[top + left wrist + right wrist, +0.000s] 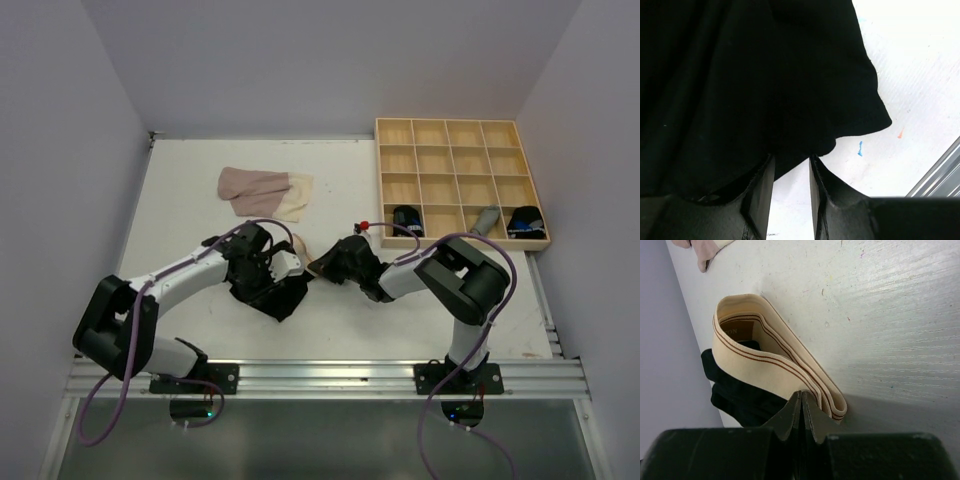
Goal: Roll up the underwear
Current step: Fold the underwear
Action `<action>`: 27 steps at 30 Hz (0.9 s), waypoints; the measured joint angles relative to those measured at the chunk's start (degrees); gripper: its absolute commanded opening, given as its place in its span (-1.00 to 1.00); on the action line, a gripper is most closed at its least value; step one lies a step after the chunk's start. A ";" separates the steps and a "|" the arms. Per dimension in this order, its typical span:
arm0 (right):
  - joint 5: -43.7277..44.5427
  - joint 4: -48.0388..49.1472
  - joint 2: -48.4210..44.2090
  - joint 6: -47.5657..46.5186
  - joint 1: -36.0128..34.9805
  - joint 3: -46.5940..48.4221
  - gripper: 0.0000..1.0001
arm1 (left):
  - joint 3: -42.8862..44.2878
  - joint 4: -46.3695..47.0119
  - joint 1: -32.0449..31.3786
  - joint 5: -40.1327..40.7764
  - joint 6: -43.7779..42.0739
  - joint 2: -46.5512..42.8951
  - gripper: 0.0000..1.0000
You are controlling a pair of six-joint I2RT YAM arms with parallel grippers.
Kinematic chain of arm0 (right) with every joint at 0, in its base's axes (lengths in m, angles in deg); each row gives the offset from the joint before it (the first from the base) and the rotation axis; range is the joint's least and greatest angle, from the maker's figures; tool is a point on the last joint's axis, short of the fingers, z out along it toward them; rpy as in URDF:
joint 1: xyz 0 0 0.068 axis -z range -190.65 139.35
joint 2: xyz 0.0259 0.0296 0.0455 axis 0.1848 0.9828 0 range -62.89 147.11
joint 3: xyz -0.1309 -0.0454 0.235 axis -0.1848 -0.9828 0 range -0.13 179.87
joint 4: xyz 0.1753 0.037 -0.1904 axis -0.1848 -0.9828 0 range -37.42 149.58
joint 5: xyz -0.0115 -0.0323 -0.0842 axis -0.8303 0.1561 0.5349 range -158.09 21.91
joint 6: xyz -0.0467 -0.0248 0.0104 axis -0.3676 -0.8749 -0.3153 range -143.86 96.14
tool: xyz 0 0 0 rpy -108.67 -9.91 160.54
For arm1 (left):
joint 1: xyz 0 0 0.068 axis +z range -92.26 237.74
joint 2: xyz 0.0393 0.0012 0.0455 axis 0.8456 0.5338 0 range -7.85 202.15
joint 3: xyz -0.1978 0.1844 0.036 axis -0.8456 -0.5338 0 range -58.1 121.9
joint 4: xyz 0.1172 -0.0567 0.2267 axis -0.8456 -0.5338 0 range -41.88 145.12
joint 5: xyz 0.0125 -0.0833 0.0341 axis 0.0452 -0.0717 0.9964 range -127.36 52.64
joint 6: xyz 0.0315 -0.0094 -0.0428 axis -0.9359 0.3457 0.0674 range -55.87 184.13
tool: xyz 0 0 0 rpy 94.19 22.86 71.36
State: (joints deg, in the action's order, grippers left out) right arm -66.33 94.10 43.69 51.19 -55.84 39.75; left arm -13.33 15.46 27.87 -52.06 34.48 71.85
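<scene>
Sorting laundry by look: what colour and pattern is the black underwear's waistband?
Cream-beige waistband with thin brown stripes, clearest in the right wrist view.

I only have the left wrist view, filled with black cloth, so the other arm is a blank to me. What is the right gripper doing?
Observer: The right gripper is shut on the beige waistband of the black underwear.
Operator: Any garments not yet rolled?
Observer: Pale beige-pink garments lie flat further back on the table.
Operator: And the tray?
Observer: The wooden tray holds three rolled garments in its nearest row.
</scene>
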 measured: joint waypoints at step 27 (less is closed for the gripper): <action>-0.07 0.00 0.00 0.00 0.20 0.00 -0.88 | 1.38 -1.68 -2.43 -3.89 -1.01 2.10 -0.28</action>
State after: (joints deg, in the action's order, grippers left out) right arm -66.40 94.10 43.69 51.19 -55.64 39.75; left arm -11.95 13.78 25.44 -55.95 33.48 73.95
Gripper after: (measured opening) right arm 0.059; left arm 0.386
